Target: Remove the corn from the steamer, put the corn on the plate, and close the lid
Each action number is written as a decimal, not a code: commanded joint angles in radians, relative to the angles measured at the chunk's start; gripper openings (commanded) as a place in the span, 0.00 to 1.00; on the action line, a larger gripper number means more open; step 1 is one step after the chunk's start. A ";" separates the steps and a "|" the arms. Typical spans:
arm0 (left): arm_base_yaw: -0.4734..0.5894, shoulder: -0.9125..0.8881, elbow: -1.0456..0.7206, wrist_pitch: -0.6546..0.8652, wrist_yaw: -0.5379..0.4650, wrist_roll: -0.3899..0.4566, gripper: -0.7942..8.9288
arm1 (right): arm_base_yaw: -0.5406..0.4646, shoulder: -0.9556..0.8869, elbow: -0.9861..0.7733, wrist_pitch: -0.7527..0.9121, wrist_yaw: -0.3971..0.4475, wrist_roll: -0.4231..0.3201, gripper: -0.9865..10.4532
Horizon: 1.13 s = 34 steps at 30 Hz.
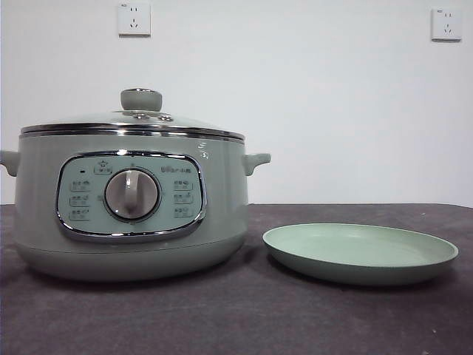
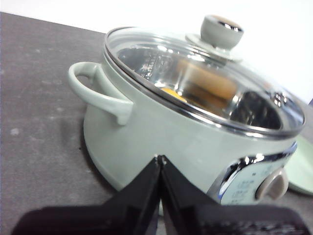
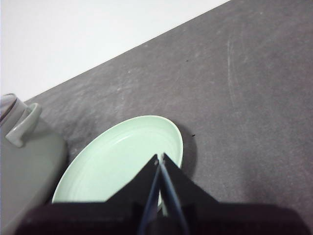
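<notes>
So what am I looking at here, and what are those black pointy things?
Three cameras watch one table. The front one shows a steamer with its glass lid on, beside a bare plate. The other two cameras ride on a robot's arms. The black points are its pinchers: the left end effector near the steamer, the right end effector facing the plate, both pinched shut and holding nothing. Through the lid you can glimpse orange-yellow corn inside.

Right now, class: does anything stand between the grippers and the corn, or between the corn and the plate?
Yes. The glass lid sits closed on the steamer, covering the corn seen through it. The left gripper is beside the pot, the right gripper facing the plate, both shut. The plate holds nothing.
</notes>
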<state>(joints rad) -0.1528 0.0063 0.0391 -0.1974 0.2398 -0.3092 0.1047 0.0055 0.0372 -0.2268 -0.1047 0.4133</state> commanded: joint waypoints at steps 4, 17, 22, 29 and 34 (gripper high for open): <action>0.003 -0.002 0.056 -0.017 -0.032 -0.039 0.07 | 0.001 0.022 0.054 -0.031 -0.002 -0.006 0.08; 0.003 0.272 0.424 -0.172 -0.079 0.044 0.07 | 0.001 0.370 0.482 -0.172 -0.016 -0.132 0.08; 0.003 0.459 0.583 -0.201 0.023 0.138 0.07 | 0.001 0.550 0.673 -0.268 -0.103 -0.229 0.08; 0.001 0.686 0.785 -0.277 0.138 0.193 0.08 | 0.001 0.760 0.845 -0.359 -0.315 -0.323 0.09; 0.001 0.780 0.864 -0.328 0.188 0.205 0.16 | 0.001 0.834 0.862 -0.358 -0.315 -0.335 0.18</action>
<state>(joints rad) -0.1528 0.7822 0.8940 -0.5240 0.4160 -0.1268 0.1051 0.8371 0.8974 -0.5869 -0.4187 0.0959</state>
